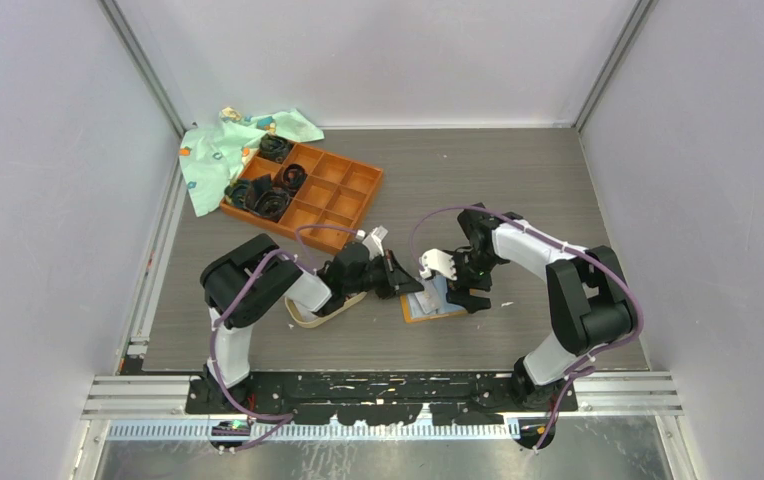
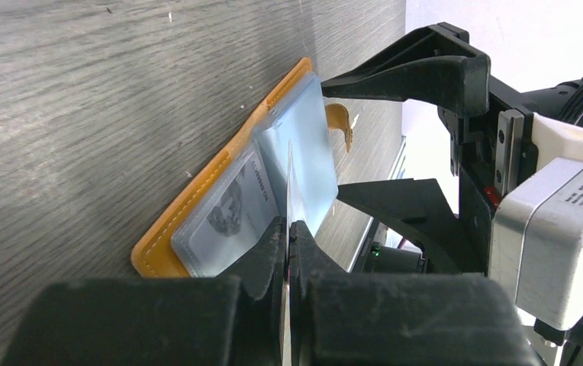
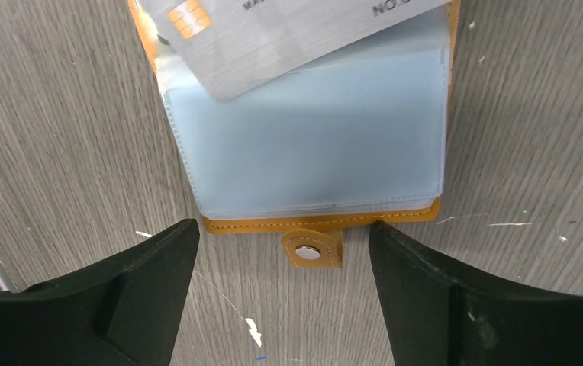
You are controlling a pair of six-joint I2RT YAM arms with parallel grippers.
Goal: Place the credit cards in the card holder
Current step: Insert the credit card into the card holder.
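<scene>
The card holder [image 3: 304, 145] lies open on the surface [image 1: 518, 190] between the two arms. It is orange with stitched edges, frosted pale-blue pockets and a snap tab [image 3: 311, 248] at its 6 o'clock edge in the right wrist view. Two cards show. A silver card [image 3: 273, 34] with a gold chip is pinched in the closed left fingers [image 2: 262, 255], overlapping the pocket at 12 o'clock. A printed card [image 2: 227, 213] sits in a pocket. The right fingers [image 3: 136, 290] stand spread wide, straddling the holder's snap tab and gripping nothing. One compartment tray [image 1: 330, 195] and one cloth [image 1: 220, 150] lie at 11 o'clock of the holder, and one oval dish [image 1: 303, 318] at 9 o'clock.
</scene>
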